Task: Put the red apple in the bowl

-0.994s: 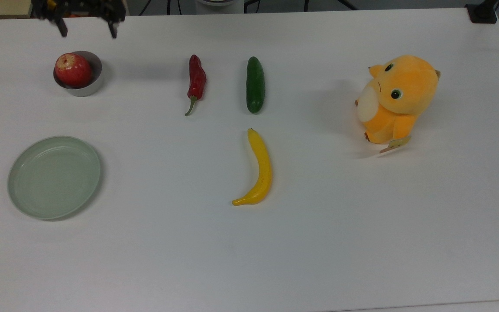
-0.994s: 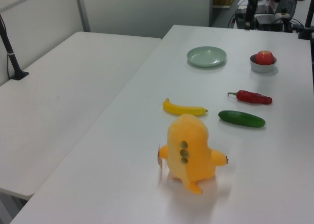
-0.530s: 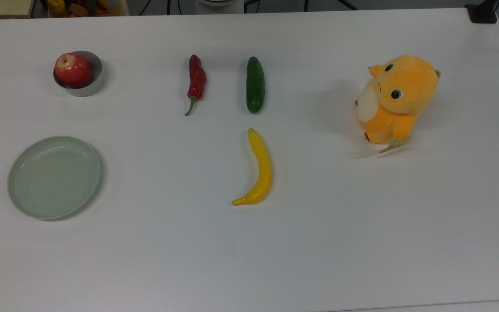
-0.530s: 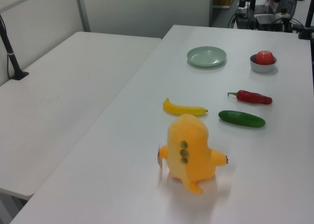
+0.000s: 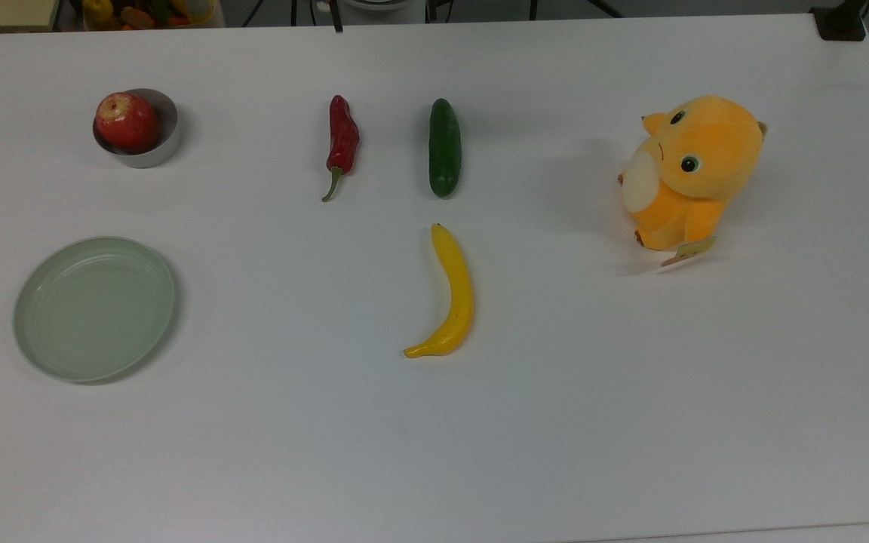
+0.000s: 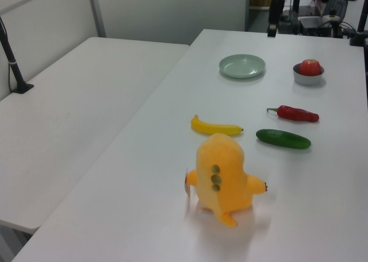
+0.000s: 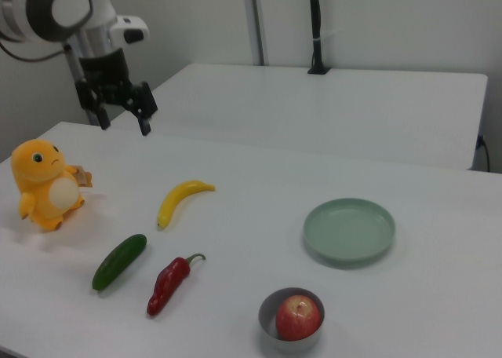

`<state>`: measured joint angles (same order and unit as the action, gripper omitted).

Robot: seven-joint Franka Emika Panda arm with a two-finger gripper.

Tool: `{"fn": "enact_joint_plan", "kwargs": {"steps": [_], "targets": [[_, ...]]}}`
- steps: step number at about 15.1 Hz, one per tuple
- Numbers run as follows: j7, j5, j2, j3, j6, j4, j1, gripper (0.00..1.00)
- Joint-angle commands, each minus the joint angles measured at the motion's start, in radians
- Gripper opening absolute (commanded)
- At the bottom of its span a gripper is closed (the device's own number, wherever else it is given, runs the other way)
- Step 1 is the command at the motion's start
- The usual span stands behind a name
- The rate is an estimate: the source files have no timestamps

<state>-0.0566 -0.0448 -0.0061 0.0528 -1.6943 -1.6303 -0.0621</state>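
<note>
The red apple (image 5: 127, 121) sits inside the small grey bowl (image 5: 151, 157) at the top view's upper left, its pale stem patch facing up. The left view has the apple (image 6: 310, 67) in the bowl (image 6: 307, 80) at the far right of the table. In the right view the apple (image 7: 298, 317) fills the bowl (image 7: 269, 331) at the near edge. My gripper (image 7: 124, 122) hangs open and empty high over the table's far left side in the right view, well away from the bowl and above the banana's side of the table.
A pale green plate (image 5: 95, 308) lies below the bowl in the top view. A red chili (image 5: 342, 139), a cucumber (image 5: 444, 147) and a banana (image 5: 455, 294) lie mid-table. An orange plush toy (image 5: 695, 170) stands at the top view's right.
The gripper, a second ago just above the bowl at the top view's upper left, has risen and moved off toward the top view's right. The apple stays in the bowl.
</note>
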Motion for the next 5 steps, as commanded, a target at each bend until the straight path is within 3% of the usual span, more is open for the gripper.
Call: {"fn": "enact_joint_plan", "kwargs": {"steps": [1, 5], "targets": [[-0.017, 0.028, -0.042, -0.014, -0.061, -0.094, -0.008, 1.0], [-0.017, 0.029, -0.042, -0.014, -0.059, -0.091, -0.01, 1.0]]}}
